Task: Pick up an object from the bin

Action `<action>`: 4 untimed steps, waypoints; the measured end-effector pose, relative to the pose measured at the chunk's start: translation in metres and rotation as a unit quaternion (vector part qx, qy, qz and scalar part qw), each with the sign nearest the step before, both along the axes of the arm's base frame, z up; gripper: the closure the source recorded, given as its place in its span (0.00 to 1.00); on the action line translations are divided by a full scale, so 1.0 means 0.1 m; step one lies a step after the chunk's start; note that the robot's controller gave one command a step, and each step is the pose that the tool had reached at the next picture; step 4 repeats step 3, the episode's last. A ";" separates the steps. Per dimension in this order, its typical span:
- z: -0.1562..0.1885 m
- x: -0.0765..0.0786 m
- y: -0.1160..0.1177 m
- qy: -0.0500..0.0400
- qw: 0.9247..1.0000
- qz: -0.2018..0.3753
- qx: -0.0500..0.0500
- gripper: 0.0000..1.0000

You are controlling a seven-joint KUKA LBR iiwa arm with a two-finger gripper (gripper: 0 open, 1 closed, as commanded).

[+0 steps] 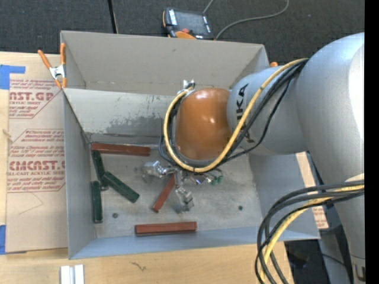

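My gripper (pixel 170 185) is down near the bin floor in the middle, below the orange cover. Its two metal fingers (pixel 155 170) stand apart, open. A short red-brown stick (pixel 162 197) lies tilted on the floor between them, one finger to its upper left and the other to its lower right. Just left of the gripper a dark green stick (pixel 122 187) lies at a slant.
A long red-brown stick (pixel 120 149) lies along the back of the floor, and another (pixel 165 228) lies near the front wall. Two more green sticks (pixel 96 201) rest by the left wall. The arm and its cables cover the bin's right side.
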State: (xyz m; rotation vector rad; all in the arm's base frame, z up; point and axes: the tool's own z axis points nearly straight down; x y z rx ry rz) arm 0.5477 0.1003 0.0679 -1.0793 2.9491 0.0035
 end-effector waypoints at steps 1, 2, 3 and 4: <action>0.01 0.01 0.00 0.000 1.000 0.000 0.000 1.00; 0.06 0.01 0.01 0.000 1.000 -0.001 0.000 1.00; 1.24 0.03 0.02 -0.005 1.000 -0.001 0.000 1.00; 1.24 0.03 0.02 -0.005 1.000 -0.001 0.000 1.00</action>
